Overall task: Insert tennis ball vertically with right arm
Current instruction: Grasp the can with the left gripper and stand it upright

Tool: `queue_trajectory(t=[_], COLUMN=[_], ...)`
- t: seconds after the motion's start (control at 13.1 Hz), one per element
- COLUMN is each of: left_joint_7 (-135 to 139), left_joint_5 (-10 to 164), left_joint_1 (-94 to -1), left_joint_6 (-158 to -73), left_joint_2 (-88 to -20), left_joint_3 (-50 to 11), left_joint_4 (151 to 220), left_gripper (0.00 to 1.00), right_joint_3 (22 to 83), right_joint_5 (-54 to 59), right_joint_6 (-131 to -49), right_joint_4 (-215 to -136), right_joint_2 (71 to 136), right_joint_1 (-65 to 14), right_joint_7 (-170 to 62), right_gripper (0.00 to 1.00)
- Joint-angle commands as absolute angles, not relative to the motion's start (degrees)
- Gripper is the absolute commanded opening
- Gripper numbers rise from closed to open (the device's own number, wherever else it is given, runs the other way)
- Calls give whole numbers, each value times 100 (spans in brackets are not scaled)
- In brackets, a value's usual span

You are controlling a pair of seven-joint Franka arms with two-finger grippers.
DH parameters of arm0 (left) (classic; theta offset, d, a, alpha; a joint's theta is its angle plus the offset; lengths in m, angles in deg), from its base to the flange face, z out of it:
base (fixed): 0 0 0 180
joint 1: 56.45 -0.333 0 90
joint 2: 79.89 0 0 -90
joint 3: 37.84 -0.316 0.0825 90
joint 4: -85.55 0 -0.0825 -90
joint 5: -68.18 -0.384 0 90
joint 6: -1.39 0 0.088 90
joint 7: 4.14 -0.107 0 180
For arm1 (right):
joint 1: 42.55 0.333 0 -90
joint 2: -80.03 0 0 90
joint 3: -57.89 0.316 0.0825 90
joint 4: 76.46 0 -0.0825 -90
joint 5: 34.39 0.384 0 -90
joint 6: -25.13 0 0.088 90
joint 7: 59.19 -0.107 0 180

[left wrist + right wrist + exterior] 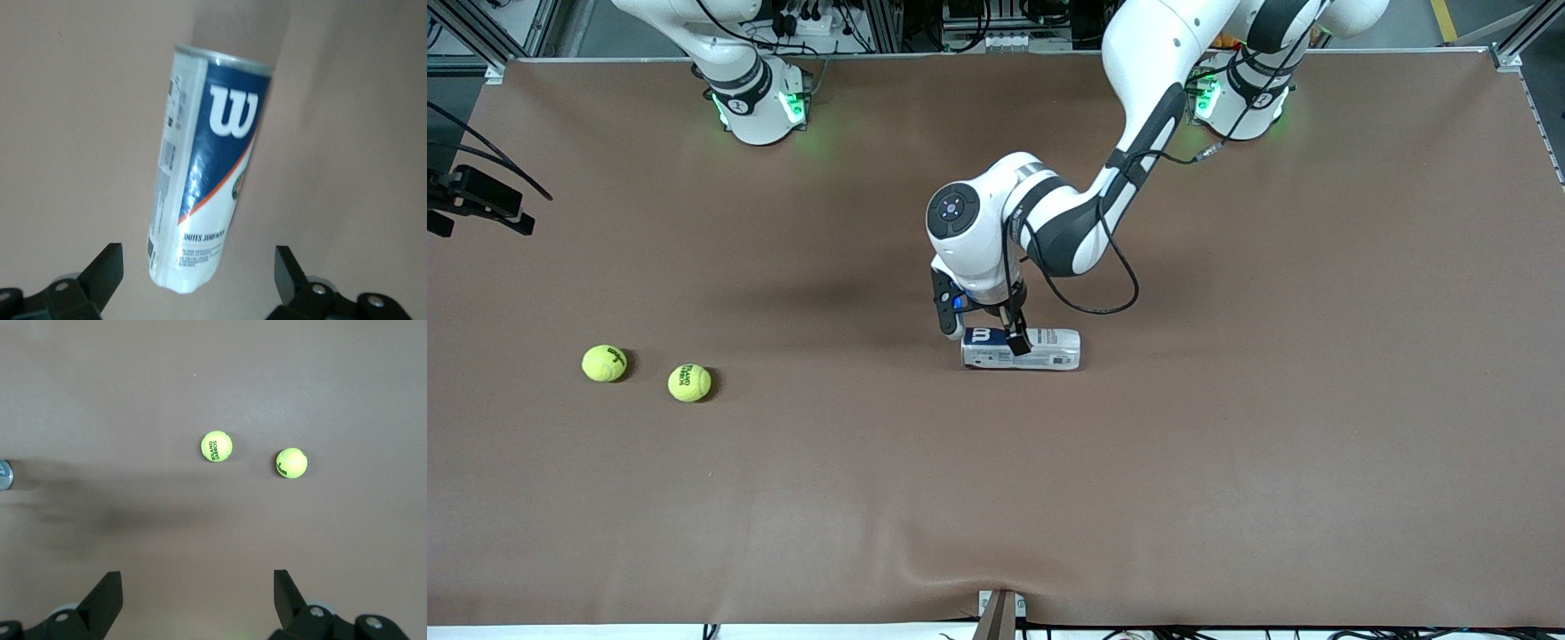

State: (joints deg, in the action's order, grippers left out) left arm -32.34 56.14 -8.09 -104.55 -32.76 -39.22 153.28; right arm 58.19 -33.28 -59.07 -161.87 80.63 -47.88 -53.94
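Left gripper (980, 333) low over the Wilson can (1040, 349) lying on its side mid-table, fingers wide, still above it, right gripper (197, 597) high, fingers wide, empty, two tennis balls (605, 363) (689, 382) toward the right arm's end, near each other.

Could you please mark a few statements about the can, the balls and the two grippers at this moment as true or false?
1. The tennis ball can lies on its side on the table. True.
2. The left gripper is shut on the can. False: its fingers stand open, still above the can.
3. Two tennis balls rest on the table toward the right arm's end. True.
4. The right gripper holds a ball. False: it is open and empty, above the balls.
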Motion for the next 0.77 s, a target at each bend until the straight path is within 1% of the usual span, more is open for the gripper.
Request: queue_trajectory(t=[0.0,0.46,0.69], left_joint_7=[-3559,-4209,-4439], left_joint_5=[5124,4928,4919], left_joint_1=[-741,-688,-671], left_joint_6=[-10249,-10390,-10381], left_joint_2=[-3112,-2821,-2787], left_joint_3=[-3960,-3969,-4127], left_joint_4=[15173,15165,15191], left_gripper=[100,100,100], right_joint_3=[5903,5903,5903], right_joint_5=[-3236,-3236,-3263], right_joint_6=[-5907,-5907,-5899], right_joint_4=[-16163,-16163,-16154], right_joint_2=[8065,8065,8065], right_joint_1=[-4923,-4932,-4923], right_joint_7=[-5357,-5357,-5348], right_gripper=[100,100,100])
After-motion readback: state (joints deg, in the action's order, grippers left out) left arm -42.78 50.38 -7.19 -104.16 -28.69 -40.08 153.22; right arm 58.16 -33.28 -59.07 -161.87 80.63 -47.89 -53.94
